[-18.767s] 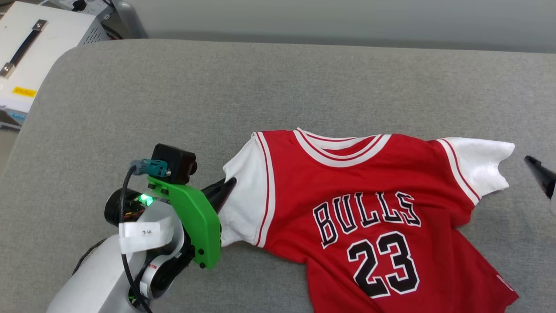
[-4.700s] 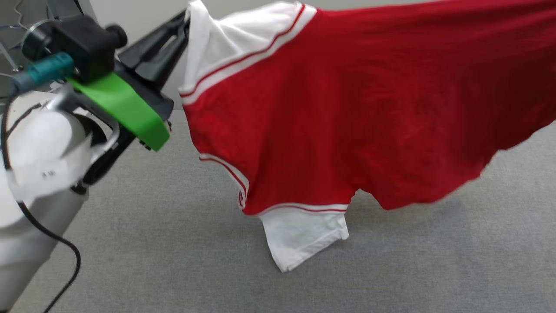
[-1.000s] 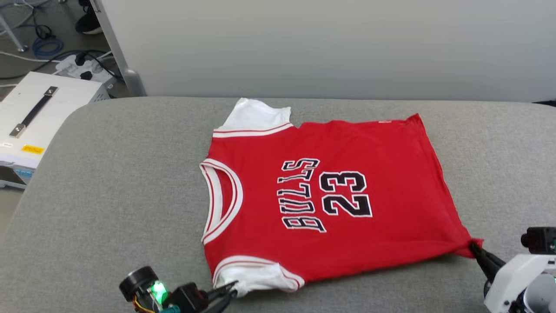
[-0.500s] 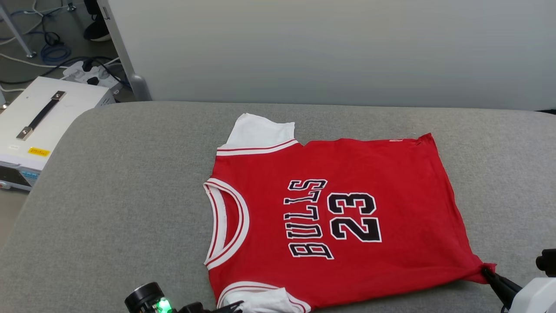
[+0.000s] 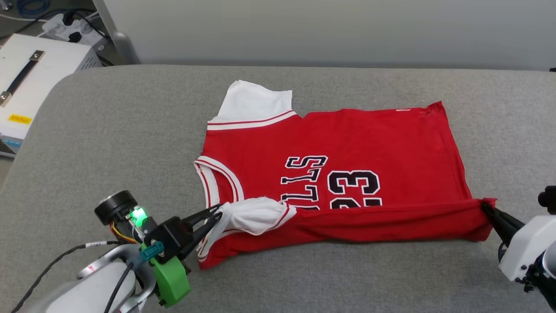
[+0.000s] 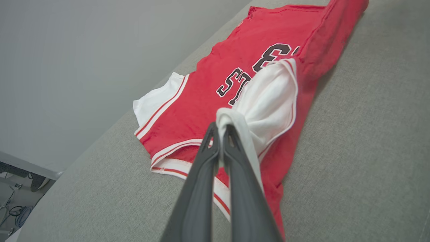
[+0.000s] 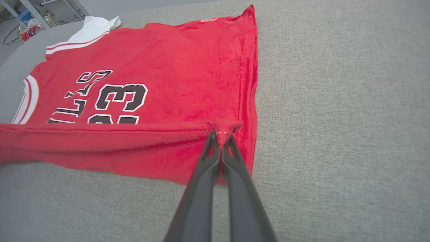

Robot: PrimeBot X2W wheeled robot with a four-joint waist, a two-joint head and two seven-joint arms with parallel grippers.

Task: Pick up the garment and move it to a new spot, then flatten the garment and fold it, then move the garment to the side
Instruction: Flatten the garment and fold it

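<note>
Right, near edge: left pincer (image 5: pixel 216 214) clamps the white sleeve (image 5: pixel 256 215), right pincer (image 5: pixel 486 209) clamps the hem corner (image 7: pixel 231 127), holding that side raised. The rest of the garment (image 5: pixel 347 143) lies flat on the grey surface (image 5: pixel 130 130). Light, limp cloth that likely sags between grips, so hold the corners and keep it taut.

The grey fabric-covered bench (image 5: pixel 108 130) carries the garment (image 5: pixel 347 139), spread sideways, near edge raised over its lettering.
</note>
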